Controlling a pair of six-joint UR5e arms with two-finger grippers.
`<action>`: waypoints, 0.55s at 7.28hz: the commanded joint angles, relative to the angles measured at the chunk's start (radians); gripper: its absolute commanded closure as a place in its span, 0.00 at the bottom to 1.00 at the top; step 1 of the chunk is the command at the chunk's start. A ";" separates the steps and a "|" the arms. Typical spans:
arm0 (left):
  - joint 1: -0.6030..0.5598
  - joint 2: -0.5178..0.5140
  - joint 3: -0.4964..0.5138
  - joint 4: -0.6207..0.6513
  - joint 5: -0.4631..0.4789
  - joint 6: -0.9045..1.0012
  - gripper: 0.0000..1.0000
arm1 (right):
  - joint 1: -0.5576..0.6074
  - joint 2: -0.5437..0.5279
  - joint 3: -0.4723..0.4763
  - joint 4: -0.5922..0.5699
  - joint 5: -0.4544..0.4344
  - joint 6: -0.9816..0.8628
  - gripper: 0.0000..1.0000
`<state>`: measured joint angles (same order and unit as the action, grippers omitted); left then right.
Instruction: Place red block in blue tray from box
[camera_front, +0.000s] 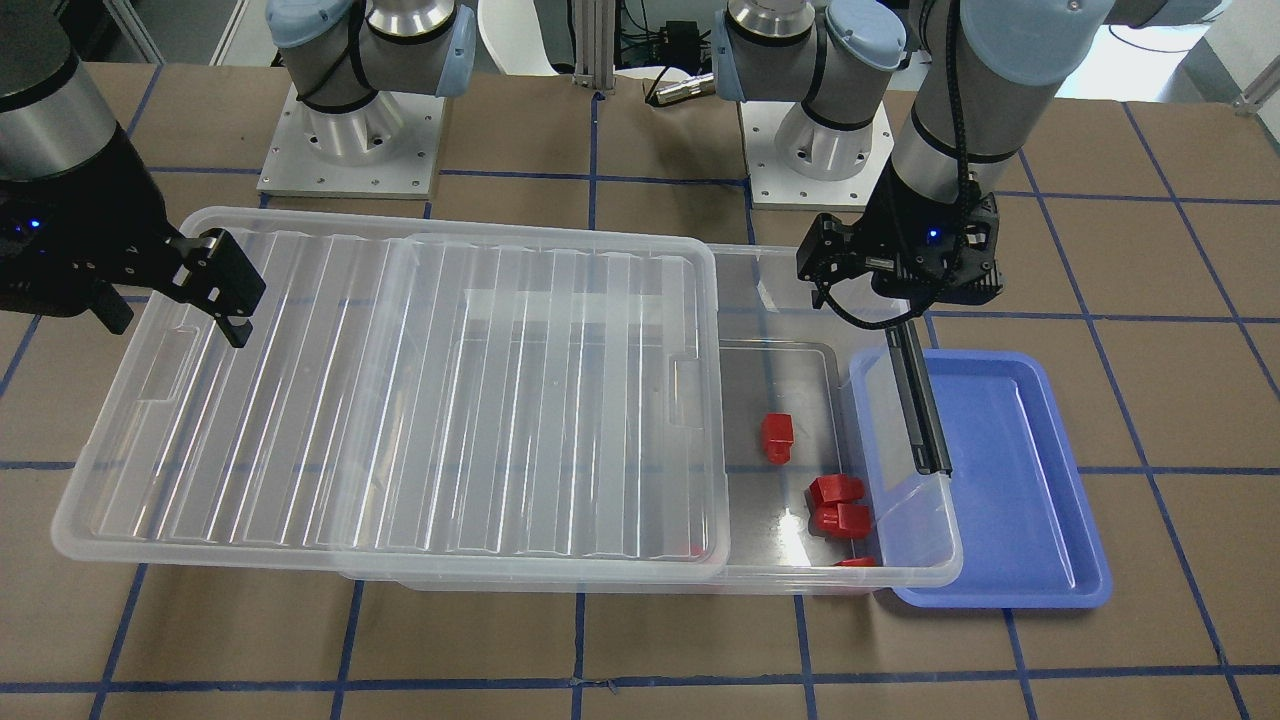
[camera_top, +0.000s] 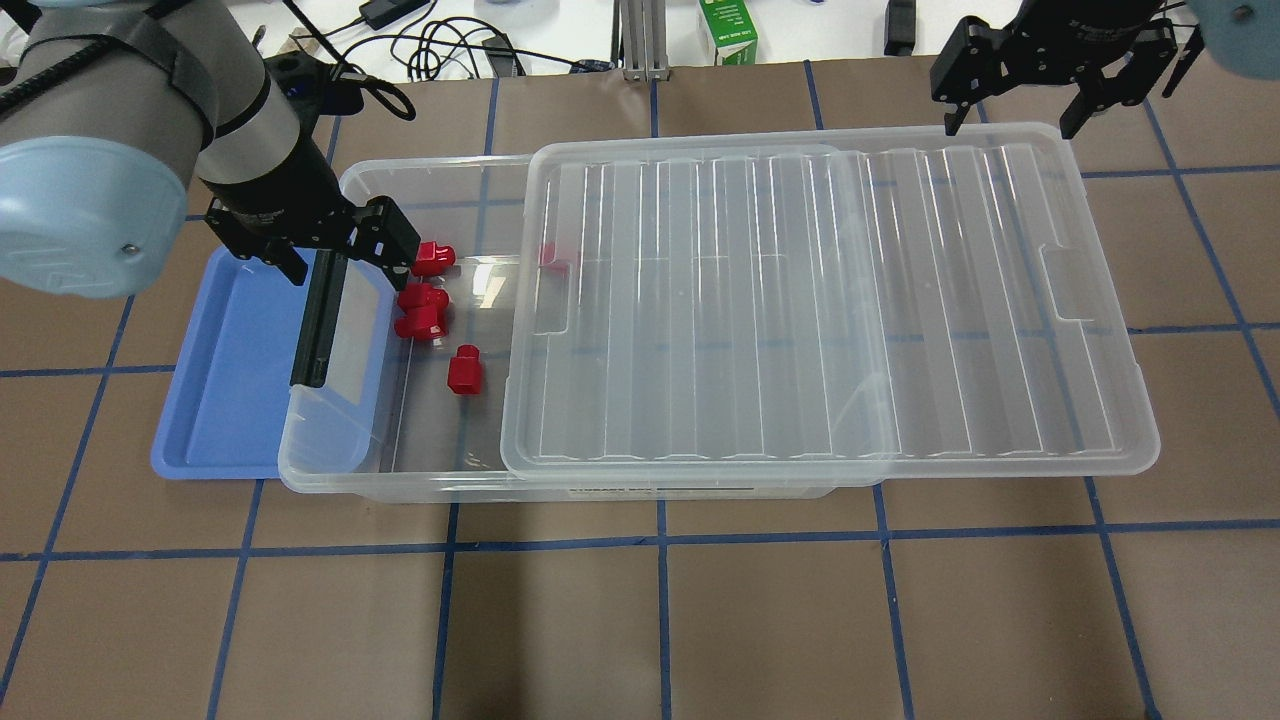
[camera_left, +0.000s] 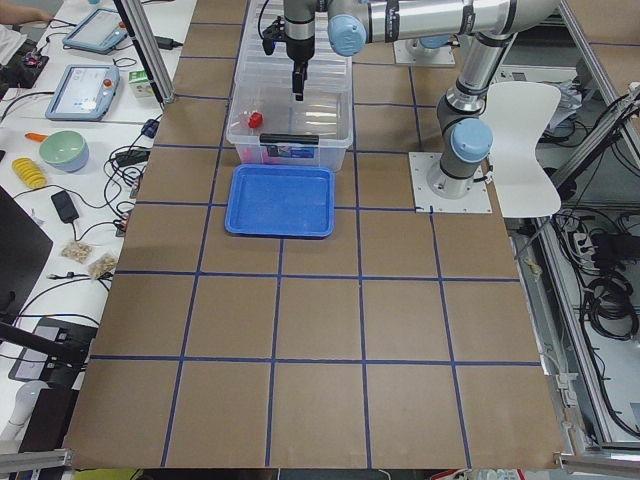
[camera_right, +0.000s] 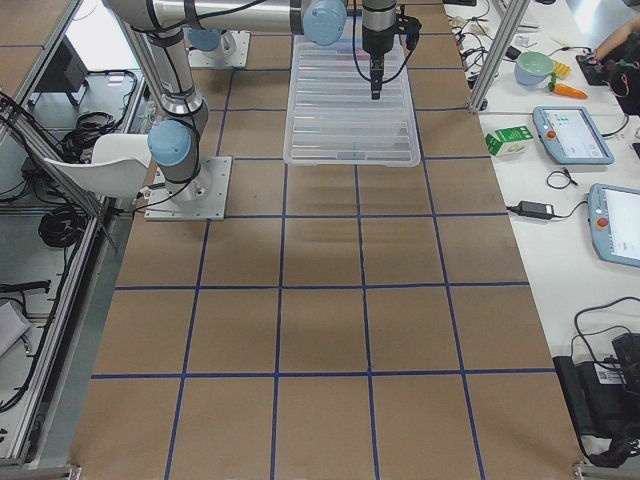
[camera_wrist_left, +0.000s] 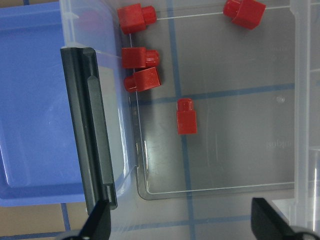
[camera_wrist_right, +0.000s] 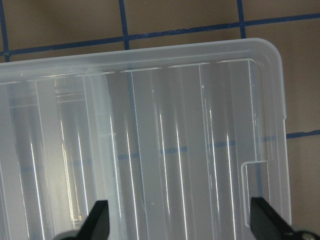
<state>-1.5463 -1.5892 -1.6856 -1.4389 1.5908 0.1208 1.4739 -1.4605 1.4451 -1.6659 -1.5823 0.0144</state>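
Observation:
The clear box (camera_top: 400, 482) stands mid-table, its ribbed lid (camera_top: 830, 300) slid aside so the end with the black bar (camera_top: 315, 320) is uncovered. Several red blocks (camera_top: 464, 370) lie loose on the uncovered floor, and one shows through the lid. They also show in the left wrist view (camera_wrist_left: 186, 116). The blue tray (camera_top: 225, 400) lies empty just beyond that end. My left gripper (camera_top: 345, 255) hangs open and empty over the bar end; both fingertips (camera_wrist_left: 100, 220) frame the blocks from above. My right gripper (camera_top: 1015, 105) is open and empty above the lid's outer end.
The lid (camera_front: 400, 400) overhangs the box on my right side. The box's black-barred wall (camera_front: 920, 410) rises between the blocks (camera_front: 835, 489) and the tray (camera_front: 1010, 500). Both arm bases (camera_front: 345, 140) stand behind the box. Cables and a green carton (camera_top: 728, 30) lie past the table's far edge.

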 joint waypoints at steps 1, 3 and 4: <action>0.000 0.000 0.000 0.000 0.000 0.000 0.00 | 0.002 0.000 0.000 0.002 0.001 0.001 0.00; 0.003 -0.035 -0.002 0.006 -0.005 -0.013 0.00 | 0.002 0.000 0.000 0.002 0.002 0.001 0.00; 0.003 -0.070 -0.002 0.056 -0.005 -0.016 0.00 | 0.002 0.000 0.000 0.002 0.002 0.001 0.00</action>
<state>-1.5441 -1.6226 -1.6867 -1.4224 1.5870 0.1102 1.4756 -1.4603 1.4450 -1.6644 -1.5805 0.0154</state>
